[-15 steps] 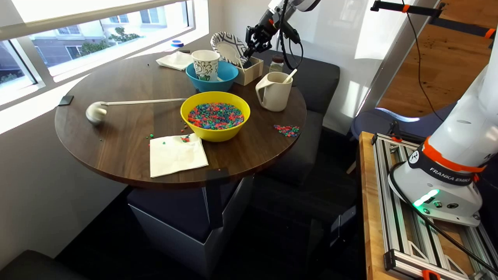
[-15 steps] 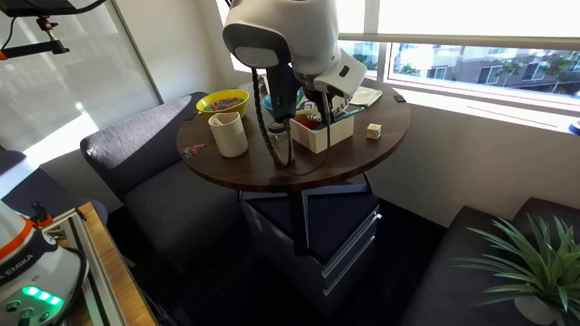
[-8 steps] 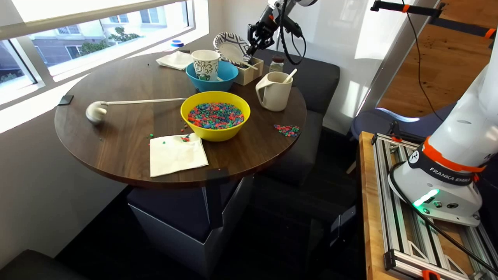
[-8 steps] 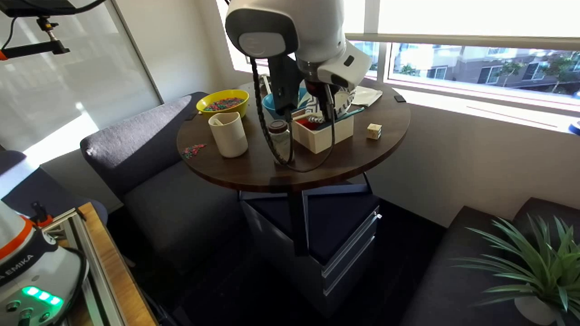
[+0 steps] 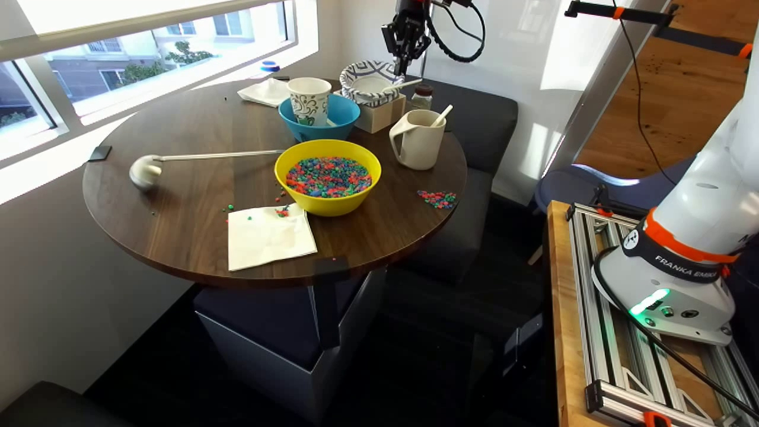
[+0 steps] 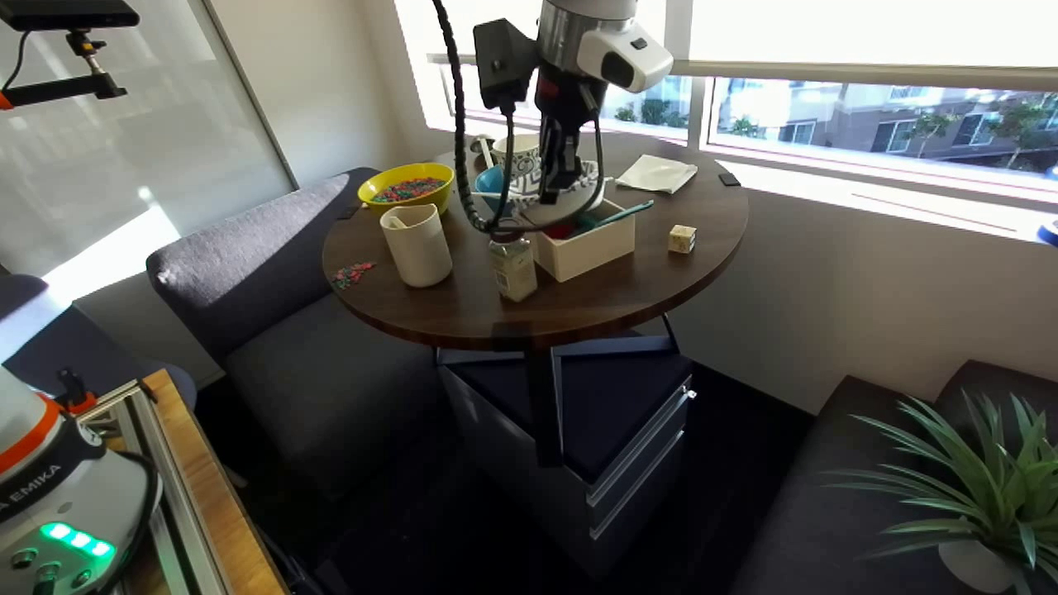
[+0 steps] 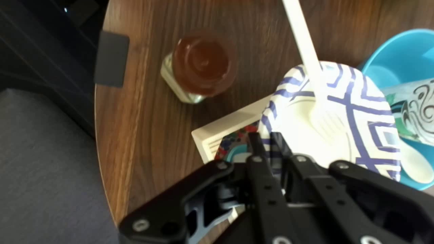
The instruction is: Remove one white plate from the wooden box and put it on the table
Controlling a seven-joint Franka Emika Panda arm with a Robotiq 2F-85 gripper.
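Note:
The white plate [image 5: 369, 84], with dark hatched stripes, is near level over the wooden box [image 5: 386, 115], and I cannot tell whether it touches the box. It also shows in an exterior view [image 6: 566, 205] and the wrist view [image 7: 298, 133]. A white fork [image 7: 323, 117] lies in it, its handle over the rim. My gripper [image 5: 402, 66] points down at the rim. In the wrist view its fingers [image 7: 265, 135] pinch the rim, one inside and one outside. Whether more than one dish is held is unclear. The dark round table [image 5: 195, 196] is below.
A blue bowl [image 5: 293, 121] with a patterned cup [image 5: 311, 102] stands close beside the plate. A jar [image 6: 515, 268], a mug [image 5: 418, 142], a yellow bowl of coloured bits [image 5: 329, 204], a ladle [image 5: 145, 172], napkins [image 5: 270, 237] and a small cube [image 6: 682, 240] are on the table.
My gripper has swung from slanted to pointing down and risen, moving to the right in an exterior view. The plate has turned with it from steeply tilted to near level.

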